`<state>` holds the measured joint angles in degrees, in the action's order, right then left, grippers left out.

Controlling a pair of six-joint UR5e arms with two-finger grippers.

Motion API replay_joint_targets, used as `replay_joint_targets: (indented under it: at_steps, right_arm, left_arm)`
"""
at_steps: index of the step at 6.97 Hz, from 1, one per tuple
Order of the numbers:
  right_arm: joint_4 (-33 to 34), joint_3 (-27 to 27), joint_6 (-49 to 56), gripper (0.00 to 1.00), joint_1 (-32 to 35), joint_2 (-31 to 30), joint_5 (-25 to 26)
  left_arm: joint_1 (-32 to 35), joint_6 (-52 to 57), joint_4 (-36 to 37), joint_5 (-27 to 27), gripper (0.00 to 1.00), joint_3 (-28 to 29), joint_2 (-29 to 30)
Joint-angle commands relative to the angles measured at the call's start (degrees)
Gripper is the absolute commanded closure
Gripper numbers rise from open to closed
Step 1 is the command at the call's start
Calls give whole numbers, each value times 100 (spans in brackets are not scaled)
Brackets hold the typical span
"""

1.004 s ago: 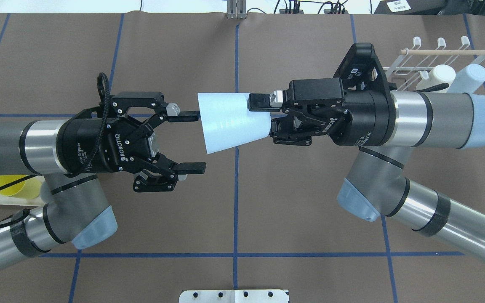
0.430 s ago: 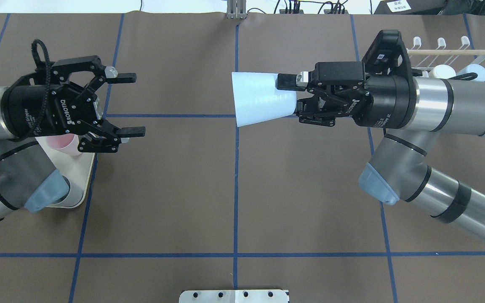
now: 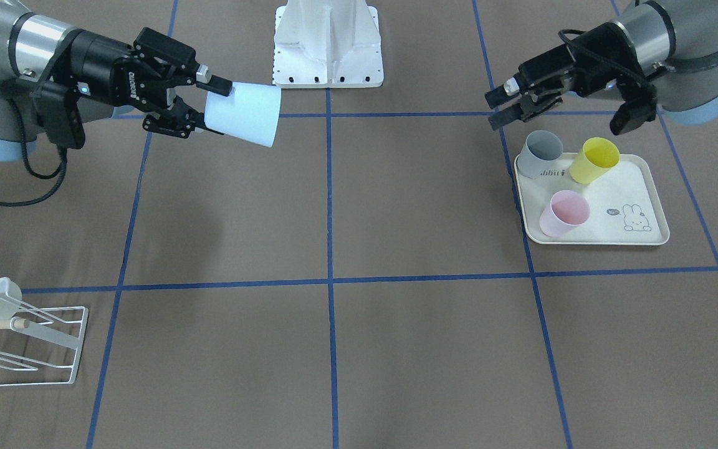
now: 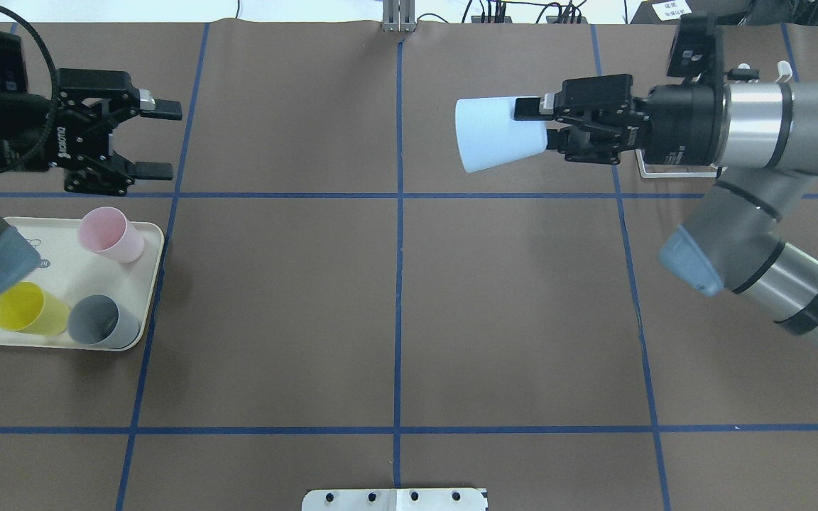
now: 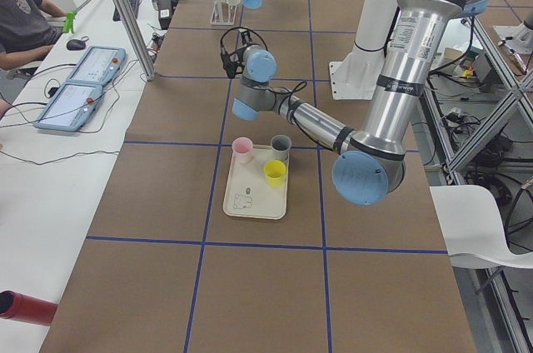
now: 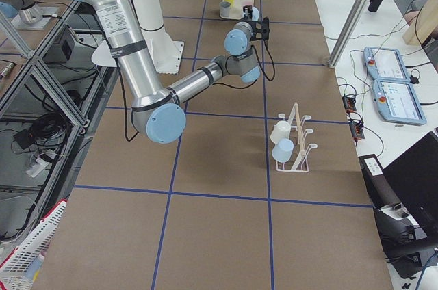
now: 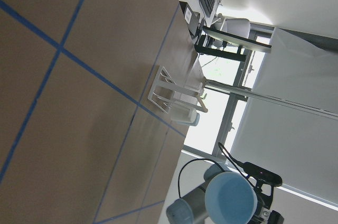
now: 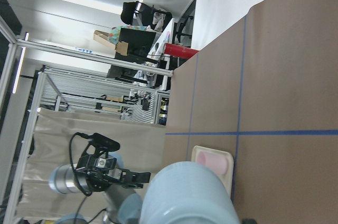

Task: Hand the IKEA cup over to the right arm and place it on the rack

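Left end effector (image 4: pixel 171 140) splayed wide

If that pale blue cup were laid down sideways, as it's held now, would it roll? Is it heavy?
It would probably roll, but in a curve: the pale blue cup is round and tapers toward its base. It seems light and stiff, since the right gripper holds it out sideways by the narrow end alone, without visible bending.

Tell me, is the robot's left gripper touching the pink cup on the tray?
Apart. The overhead view shows the left gripper, jaws open, short of the pink cup, with a strip of brown table and a blue line between them.
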<state>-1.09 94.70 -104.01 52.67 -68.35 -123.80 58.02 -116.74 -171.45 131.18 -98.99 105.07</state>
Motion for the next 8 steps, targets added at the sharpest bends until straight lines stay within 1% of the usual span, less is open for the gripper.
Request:
replay_joint_targets:
  at_steps: [1,2,3,4,5,6,7,8]
  right_arm:
    - [1175,66,827,63,1170,-231,-1036]
    - [1877,153,1291,63,1524,-249,-1372]
    - [2719,363,1357,63,1727,-258,-1427]
    - [3467,504,1749,67,1825,-336,-1358]
    - [4232,662,2336,67,2017,-406,-1349]
    - [4988,977,3012,67,2046,-607,-1079]
    - [6100,1381,4097,67,2002,-740,-780]
    - [7164,1759,5013,67,1924,-741,-551]
  left_arm:
    - [1119,2058,1826,802,0,12,-127]
    - [1298,2729,2331,813,0,-23,-188]
    - [1369,3119,2501,778,0,-15,-345]
    - [1466,3610,2851,743,0,-23,-442]
    - [1571,4085,3298,682,0,-23,-443]
    - [1563,4281,3581,412,0,-23,-452]
    - [1581,4657,3880,322,0,-23,-452]
    - [1677,5017,4152,295,0,-23,-461]
